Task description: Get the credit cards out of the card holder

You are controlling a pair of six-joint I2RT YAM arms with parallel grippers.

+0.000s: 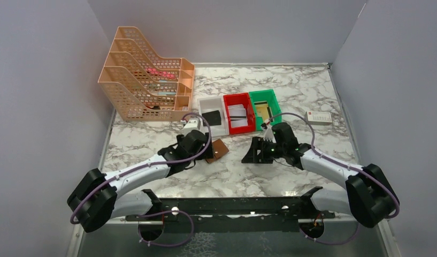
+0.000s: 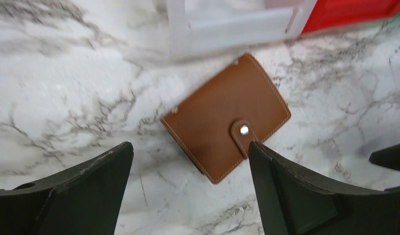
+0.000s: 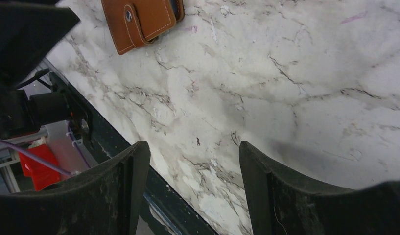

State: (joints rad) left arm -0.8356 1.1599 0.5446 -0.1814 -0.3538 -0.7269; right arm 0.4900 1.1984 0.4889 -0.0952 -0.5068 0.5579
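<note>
The card holder (image 1: 219, 150) is a brown leather-like booklet lying flat and closed on the marble table, its tab snapped shut. It fills the middle of the left wrist view (image 2: 227, 120) and sits at the top left of the right wrist view (image 3: 139, 19). My left gripper (image 1: 207, 154) is open and empty just short of its near corner (image 2: 190, 152). My right gripper (image 1: 252, 154) is open and empty, to the right of the holder (image 3: 194, 149). A black card (image 1: 212, 117), white cards (image 1: 237, 113) and a gold card (image 1: 262, 111) lie in the bins.
A white bin (image 1: 205, 103), a red bin (image 1: 238, 130) and a green bin (image 1: 275, 104) stand in a row behind the holder. An orange mesh file rack (image 1: 146, 80) stands at the back left. A small white box (image 1: 319, 116) lies at the right.
</note>
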